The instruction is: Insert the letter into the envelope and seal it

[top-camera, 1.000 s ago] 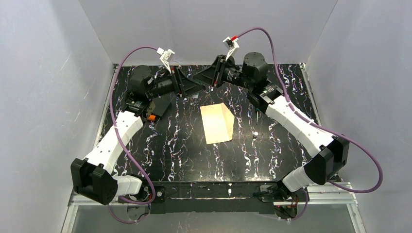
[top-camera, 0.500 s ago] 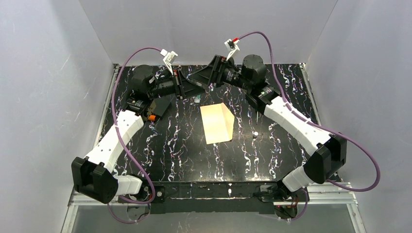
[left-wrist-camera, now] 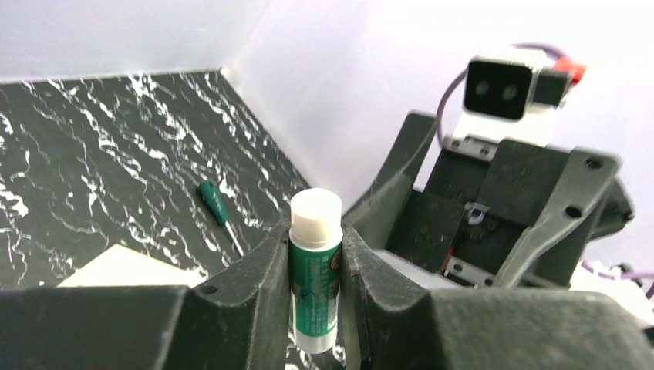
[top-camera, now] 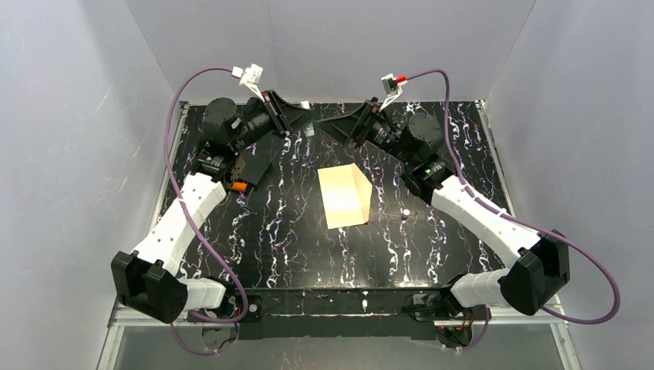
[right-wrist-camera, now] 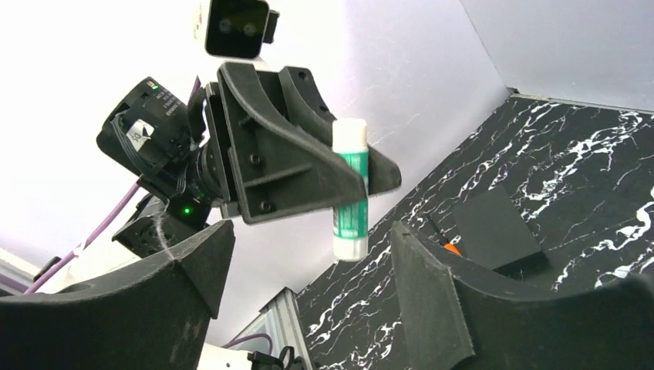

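Observation:
The cream envelope (top-camera: 345, 196) lies flat mid-table; one pale corner of it (left-wrist-camera: 127, 267) shows in the left wrist view. No white letter shows in any view. My left gripper (top-camera: 303, 122) hangs above the table's far side, shut on a green-and-white glue stick (left-wrist-camera: 315, 270) that stands upright between its fingers. From the right wrist the same glue stick (right-wrist-camera: 351, 189) is seen in the left gripper's jaws. My right gripper (right-wrist-camera: 308, 262) faces it from the right, open and holding nothing, a short gap away (top-camera: 328, 126).
A black square card (top-camera: 251, 166) with an orange piece (top-camera: 241, 186) beside it lies at the left. A thin green tool (left-wrist-camera: 214, 202) and a small white bit (top-camera: 403, 211) lie right of the envelope. Grey walls enclose the table.
The grippers were tip to tip at the far side. My right gripper has opened and drawn back to the right; the left has shifted back and left with the glue stick.

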Robot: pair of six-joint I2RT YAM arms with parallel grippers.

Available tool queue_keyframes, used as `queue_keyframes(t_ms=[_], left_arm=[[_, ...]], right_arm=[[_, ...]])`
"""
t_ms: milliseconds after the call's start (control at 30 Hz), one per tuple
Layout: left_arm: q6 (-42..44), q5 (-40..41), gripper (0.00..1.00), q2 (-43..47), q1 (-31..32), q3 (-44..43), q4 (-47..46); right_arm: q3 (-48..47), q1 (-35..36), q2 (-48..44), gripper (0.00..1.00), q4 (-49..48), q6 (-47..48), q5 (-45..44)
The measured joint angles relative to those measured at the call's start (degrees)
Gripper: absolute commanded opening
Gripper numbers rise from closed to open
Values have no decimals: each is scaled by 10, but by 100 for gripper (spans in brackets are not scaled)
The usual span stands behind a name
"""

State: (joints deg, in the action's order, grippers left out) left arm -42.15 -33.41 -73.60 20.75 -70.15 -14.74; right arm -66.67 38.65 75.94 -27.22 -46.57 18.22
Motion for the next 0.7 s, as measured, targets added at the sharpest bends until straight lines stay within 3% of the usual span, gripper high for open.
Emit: queue_keyframes(t_ms=[133, 300, 500, 700], left_arm=[[-28, 32, 0, 0, 0, -25, -16], [-54, 34, 0, 0, 0, -59, -31], [-74, 30, 0, 0, 0, -65, -37], [-90, 21, 0, 0, 0, -65, -57]], right_arm=[[0, 5, 2, 69, -17, 1, 2], [0, 11, 9, 71, -17, -4, 1], [-23, 11, 34, 67, -37, -26, 15], [-37, 11, 63, 47, -78, -63, 36]])
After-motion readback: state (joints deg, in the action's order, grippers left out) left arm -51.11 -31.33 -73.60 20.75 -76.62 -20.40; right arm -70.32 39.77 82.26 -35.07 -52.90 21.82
